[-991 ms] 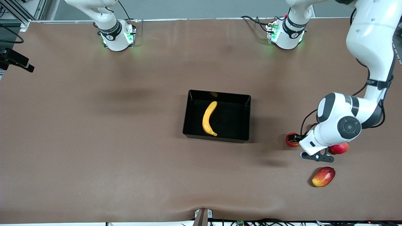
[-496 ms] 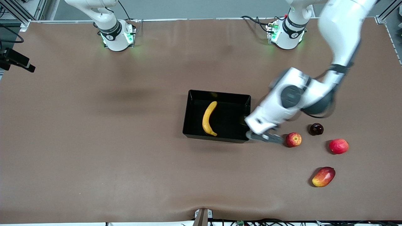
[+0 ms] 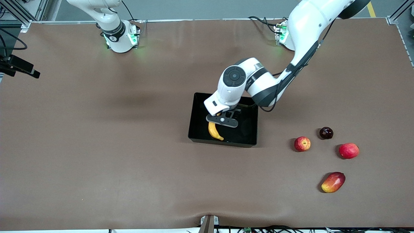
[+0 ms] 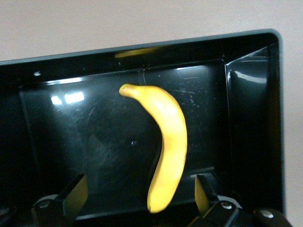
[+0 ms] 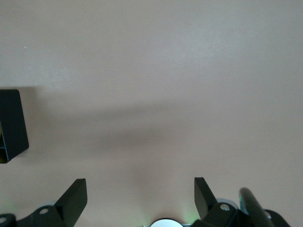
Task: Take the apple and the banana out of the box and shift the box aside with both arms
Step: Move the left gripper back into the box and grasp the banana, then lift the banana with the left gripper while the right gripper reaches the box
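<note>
The black box (image 3: 222, 142) sits mid-table with the yellow banana (image 3: 213, 130) lying in it. My left gripper (image 3: 230, 115) hangs open over the box's inside, above the banana's upper half. In the left wrist view the banana (image 4: 166, 146) lies on the box floor (image 4: 94, 137) between my spread fingers (image 4: 75, 195), untouched. The small red apple with yellow patches (image 3: 302, 143) rests on the table toward the left arm's end, apart from both grippers. My right gripper (image 5: 139, 194) is open over bare table, with one box corner (image 5: 12, 124) at the edge of its view.
Near the apple lie a small dark red fruit (image 3: 326, 133), an all-red round fruit (image 3: 348, 150) and a red-yellow mango (image 3: 333, 182), the mango nearest the front camera. A black device (image 3: 20, 67) juts in at the right arm's end of the table.
My left arm has swung from the fruits at its end of the table across to over the box. The apple stayed on the table. The right arm has moved only slightly.
</note>
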Robot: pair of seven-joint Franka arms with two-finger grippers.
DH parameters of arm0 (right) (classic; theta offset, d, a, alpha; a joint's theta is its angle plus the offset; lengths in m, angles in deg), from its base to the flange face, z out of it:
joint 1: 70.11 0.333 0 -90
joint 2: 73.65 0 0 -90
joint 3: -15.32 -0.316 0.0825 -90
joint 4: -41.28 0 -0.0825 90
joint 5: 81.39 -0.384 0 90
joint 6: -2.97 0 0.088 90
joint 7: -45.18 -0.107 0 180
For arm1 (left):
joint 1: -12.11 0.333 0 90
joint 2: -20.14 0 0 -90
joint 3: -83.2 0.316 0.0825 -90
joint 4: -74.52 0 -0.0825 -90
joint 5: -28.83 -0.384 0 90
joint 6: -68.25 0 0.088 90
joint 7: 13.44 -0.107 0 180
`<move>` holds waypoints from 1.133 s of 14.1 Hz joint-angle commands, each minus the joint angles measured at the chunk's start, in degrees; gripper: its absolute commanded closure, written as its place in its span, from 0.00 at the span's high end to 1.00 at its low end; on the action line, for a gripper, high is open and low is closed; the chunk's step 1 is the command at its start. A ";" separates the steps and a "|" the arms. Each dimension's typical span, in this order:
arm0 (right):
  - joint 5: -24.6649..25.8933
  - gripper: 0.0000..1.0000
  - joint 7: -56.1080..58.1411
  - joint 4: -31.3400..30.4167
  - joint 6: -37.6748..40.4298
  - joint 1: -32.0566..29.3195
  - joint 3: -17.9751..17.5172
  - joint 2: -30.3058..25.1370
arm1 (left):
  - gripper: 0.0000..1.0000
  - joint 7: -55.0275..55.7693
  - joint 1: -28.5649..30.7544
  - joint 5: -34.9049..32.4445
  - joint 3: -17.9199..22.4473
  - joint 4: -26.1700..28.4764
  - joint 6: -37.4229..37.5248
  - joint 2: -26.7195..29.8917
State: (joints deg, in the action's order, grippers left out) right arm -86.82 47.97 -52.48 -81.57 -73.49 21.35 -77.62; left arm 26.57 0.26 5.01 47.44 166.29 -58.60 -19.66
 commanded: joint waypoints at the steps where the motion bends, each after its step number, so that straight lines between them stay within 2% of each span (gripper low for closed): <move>1: -0.38 1.00 6.15 1.64 0.44 -2.33 -0.67 1.33 | 1.00 1.47 -3.69 -2.29 2.96 -2.21 -5.31 -4.30; 4: -0.64 1.00 8.02 1.56 0.70 -4.62 -0.67 2.65 | 1.00 4.10 -8.87 -2.29 8.14 -2.29 -10.59 -6.85; 7: -0.46 1.00 8.10 1.56 0.44 -3.92 -0.93 4.94 | 0.97 5.07 -9.86 -1.94 9.30 -2.21 -13.50 -8.88; 9: -0.81 1.00 7.93 1.64 -0.09 -3.74 -1.11 6.60 | 0.65 5.16 -10.03 -1.76 9.30 -2.21 -13.51 -9.23; 11: -1.08 1.00 8.02 1.82 -0.27 -3.39 -1.20 8.97 | 0.16 4.38 -10.03 -2.64 9.30 -2.21 -13.51 -9.24; 12: -1.25 1.00 8.02 1.99 -0.35 -2.43 -1.29 10.29 | 0.05 4.37 -10.03 -2.64 9.30 -2.21 -13.42 -8.89; 13: -1.34 1.00 7.84 2.08 -0.35 -0.94 -1.20 11.09 | 0.00 4.28 -9.94 -2.73 9.30 -2.12 -12.81 -8.36; 16: -1.52 1.00 7.23 2.08 -1.23 1.00 -1.20 11.62 | 0.00 3.50 -9.94 -3.16 9.39 -2.21 -11.14 -6.52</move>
State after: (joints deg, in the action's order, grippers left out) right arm -87.54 55.58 -52.11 -83.07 -73.60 20.01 -66.63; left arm 30.23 -9.31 3.39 56.49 164.29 -71.37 -28.16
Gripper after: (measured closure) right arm 0.000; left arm 0.643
